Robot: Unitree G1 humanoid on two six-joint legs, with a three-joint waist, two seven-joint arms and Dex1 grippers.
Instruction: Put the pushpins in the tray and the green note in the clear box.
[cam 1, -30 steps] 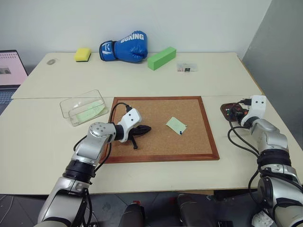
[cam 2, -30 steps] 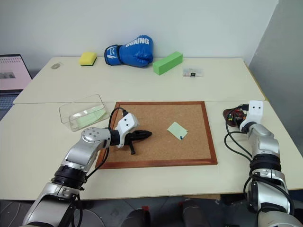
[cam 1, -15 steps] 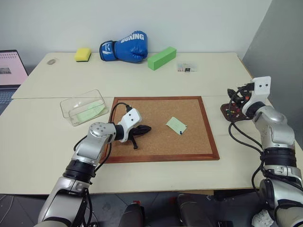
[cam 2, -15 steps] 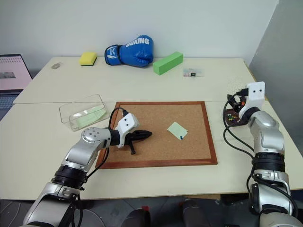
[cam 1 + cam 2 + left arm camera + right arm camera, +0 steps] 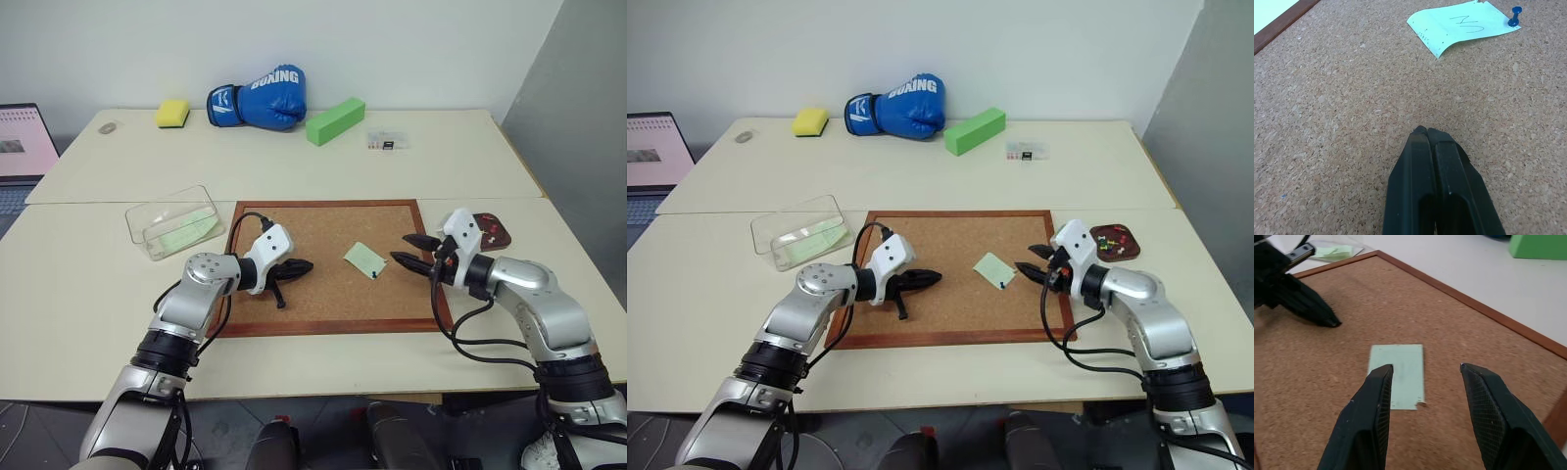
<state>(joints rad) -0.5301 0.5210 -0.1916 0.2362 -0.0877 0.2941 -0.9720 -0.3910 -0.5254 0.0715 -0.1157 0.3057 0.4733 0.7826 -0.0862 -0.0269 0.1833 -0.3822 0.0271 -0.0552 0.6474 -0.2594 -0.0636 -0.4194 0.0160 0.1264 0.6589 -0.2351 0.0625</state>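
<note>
Pin-pulling step: my right gripper (image 5: pixel 409 250), open and empty mid-frame, next needs the blue pushpin (image 5: pixel 1515 15) holding the green note (image 5: pixel 364 259).

1. "BOXING" was printed in white on the blue glove (image 5: pixel 257 97).
2. A handwritten mark, resembling "M" or "3", was seen on the green note (image 5: pixel 1465 24); its reading could not be settled.

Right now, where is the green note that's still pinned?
The green note lies on the cork board, right of centre, a blue pushpin at its corner, between the shut left hand and the open right hand.
</note>
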